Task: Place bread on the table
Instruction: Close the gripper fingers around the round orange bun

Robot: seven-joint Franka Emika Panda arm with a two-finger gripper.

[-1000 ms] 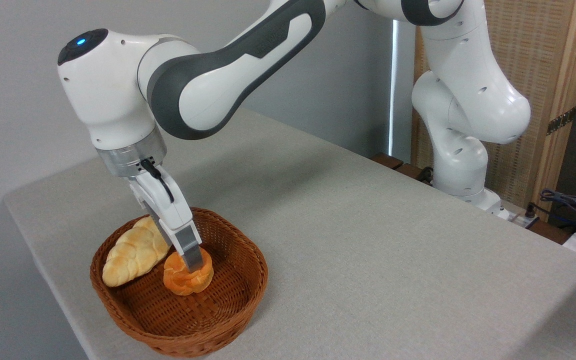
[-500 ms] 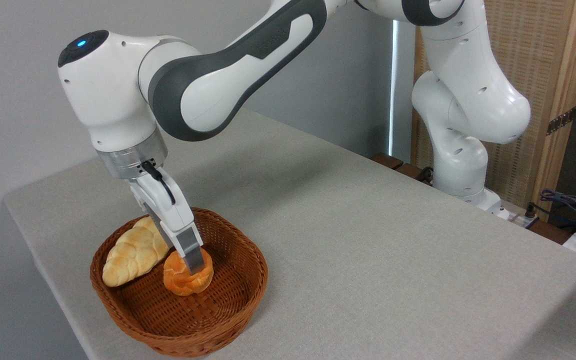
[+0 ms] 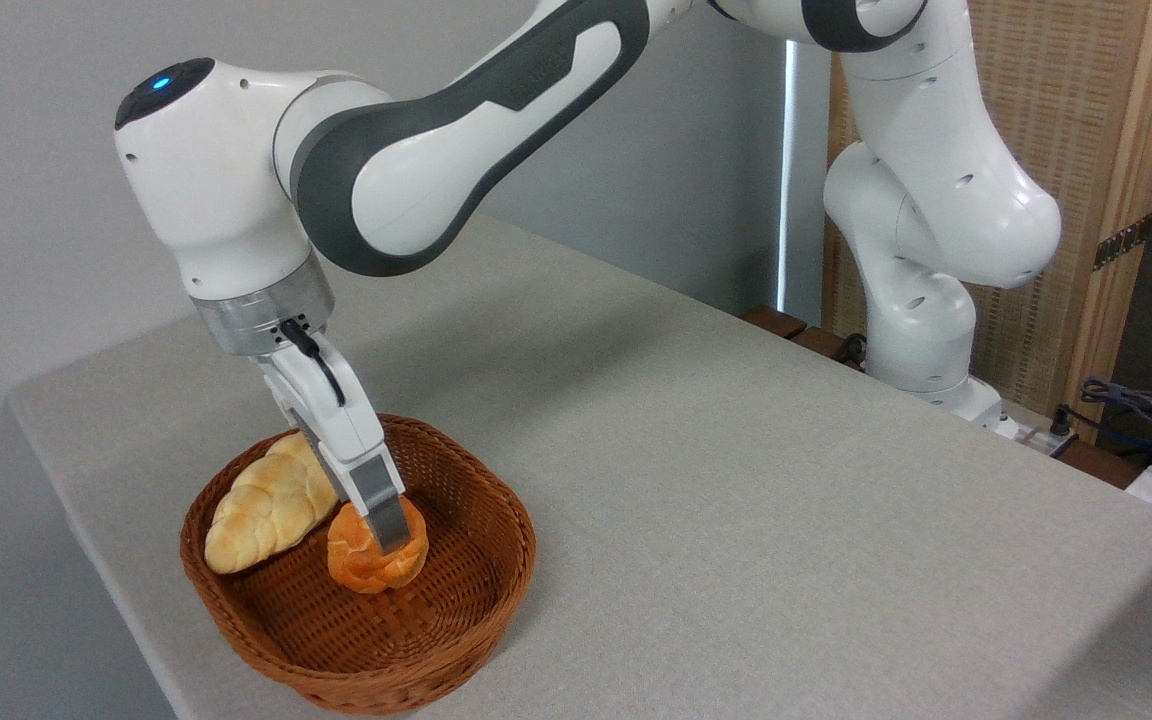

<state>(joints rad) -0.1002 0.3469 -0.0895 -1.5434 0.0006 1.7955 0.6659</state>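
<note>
While the bread [image 3: 376,555] sits low inside the wicker basket [image 3: 476,620] near the counter's [image 3: 736,480] front-left corner, the hand [image 3: 388,530] is down on it. One grey finger [image 3: 384,505] lies across the bun's top; the other is hidden behind, so the grip reads as still open at the bread, judged rather than plainly seen. Whether the bun touches the basket floor cannot be told. Braided loaf [image 3: 266,505] leans on the basket's left wall, just beside the bun, untouched.

Progress: grasp not yet made; transfer not done. Remaining: close on the bun, raise it over the rim, carry it out toward the open table on the right, set down, let go. Risk: soft bun slipping, or snagging the rim.
</note>
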